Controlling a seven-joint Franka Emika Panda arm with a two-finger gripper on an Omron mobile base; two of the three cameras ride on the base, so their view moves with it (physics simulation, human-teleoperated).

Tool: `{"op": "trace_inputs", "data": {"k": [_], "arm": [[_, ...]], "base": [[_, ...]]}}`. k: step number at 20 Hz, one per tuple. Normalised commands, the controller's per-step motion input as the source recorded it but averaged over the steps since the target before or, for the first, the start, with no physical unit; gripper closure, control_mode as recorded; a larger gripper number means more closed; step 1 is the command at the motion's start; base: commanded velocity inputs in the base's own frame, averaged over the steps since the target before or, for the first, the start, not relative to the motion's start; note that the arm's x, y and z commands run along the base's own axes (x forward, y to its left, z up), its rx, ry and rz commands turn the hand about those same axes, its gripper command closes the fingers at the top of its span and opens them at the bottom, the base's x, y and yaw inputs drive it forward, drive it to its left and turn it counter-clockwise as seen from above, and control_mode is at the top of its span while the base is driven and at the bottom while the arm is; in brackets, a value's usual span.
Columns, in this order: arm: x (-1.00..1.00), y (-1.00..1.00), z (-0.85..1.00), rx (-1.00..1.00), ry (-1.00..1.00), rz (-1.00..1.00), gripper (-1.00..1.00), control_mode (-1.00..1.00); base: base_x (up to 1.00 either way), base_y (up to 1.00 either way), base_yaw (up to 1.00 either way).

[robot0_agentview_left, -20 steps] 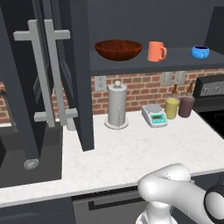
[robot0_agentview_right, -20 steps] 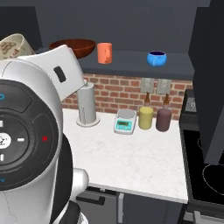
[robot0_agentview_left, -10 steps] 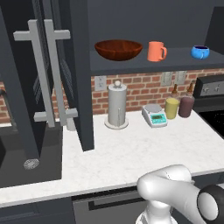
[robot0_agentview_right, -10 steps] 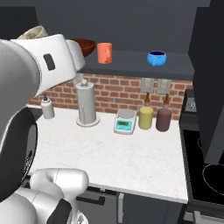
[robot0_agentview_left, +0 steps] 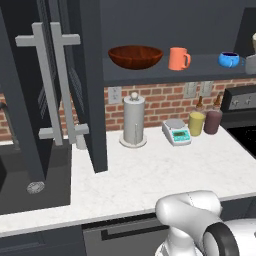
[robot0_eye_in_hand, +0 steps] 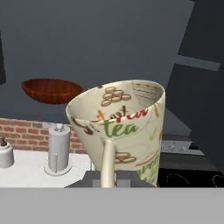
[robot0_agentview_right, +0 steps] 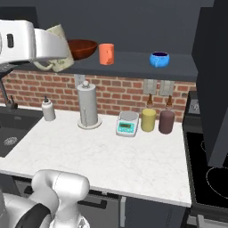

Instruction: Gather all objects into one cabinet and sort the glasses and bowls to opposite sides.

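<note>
The jaws are clamped on the handle of the cream printed cup (robot0_eye_in_hand: 127,127), held in the air left of the wooden bowl (robot0_agentview_right: 81,48) on the cabinet shelf (robot0_agentview_right: 133,60). Below lies a white marble surface (robot0_agentview_right: 111,156) before a brick wall.

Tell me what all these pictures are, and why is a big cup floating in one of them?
They show a pretend kitchen, drawn by a computer. The white curvy thing is a robot arm. Two cameras ride behind it, one on its left and one on its right. The third camera sits on its hand, so the cream cup looks huge there. It isn't floating: the jaws are shut on it, holding it up high beside the shelf.

On that shelf stand a brown bowl, an orange mug and a little blue bowl. Below, on the white counter, stand a paper-towel holder, a small scale, a yellow bottle and a brown bottle.
</note>
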Motion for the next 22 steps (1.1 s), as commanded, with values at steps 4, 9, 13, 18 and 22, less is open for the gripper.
{"op": "trace_inputs", "data": {"k": [4,9,13,18,22], "arm": [[1.00,-0.19,-0.14,0.29,0.06,-0.25,1.00,-1.00],[0.69,-0.37,-0.16,0.42,0.00,-0.07,1.00,-1.00],[0.04,-0.03,0.00,0.00,0.00,0.01,1.00,-1.00],[0.12,0.00,0.01,0.00,0.00,0.00,1.00,-1.00],[0.57,0.00,0.07,0.00,0.02,0.00,1.00,-1.00]], "base": [[0.00,0.00,0.00],[0.00,0.00,0.00],[0.00,0.00,0.00],[0.00,0.00,0.00],[0.00,0.00,0.00]]}}
